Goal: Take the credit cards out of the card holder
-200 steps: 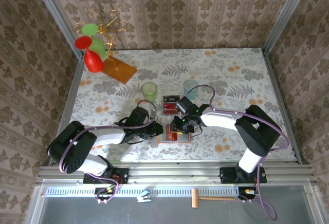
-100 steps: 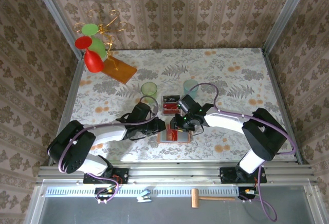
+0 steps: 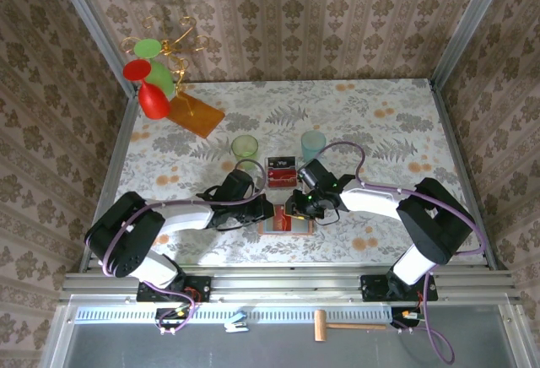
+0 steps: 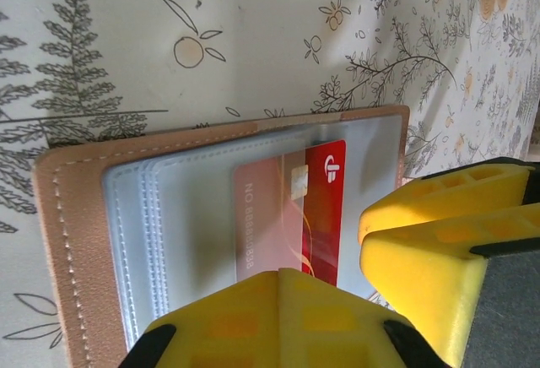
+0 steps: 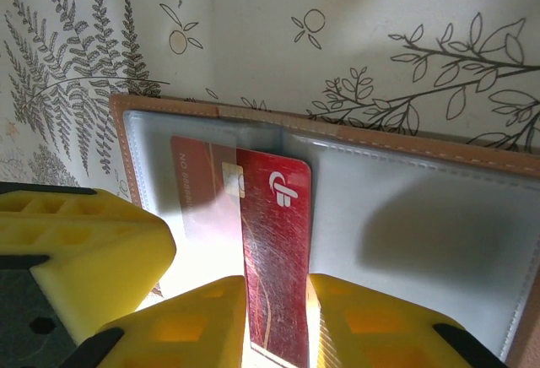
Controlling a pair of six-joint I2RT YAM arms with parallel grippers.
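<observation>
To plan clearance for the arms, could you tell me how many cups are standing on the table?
2: a green cup left of the loose cards and a pale blue cup to their right, both beyond the card holder; none looks hidden.

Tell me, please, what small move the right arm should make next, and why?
Probably draw the red card a little further out of its clear sleeve. It is only about half out of the card holder, its bare half lies between the fingers of the right gripper, and the shut left gripper appears to pin the holder.
</observation>
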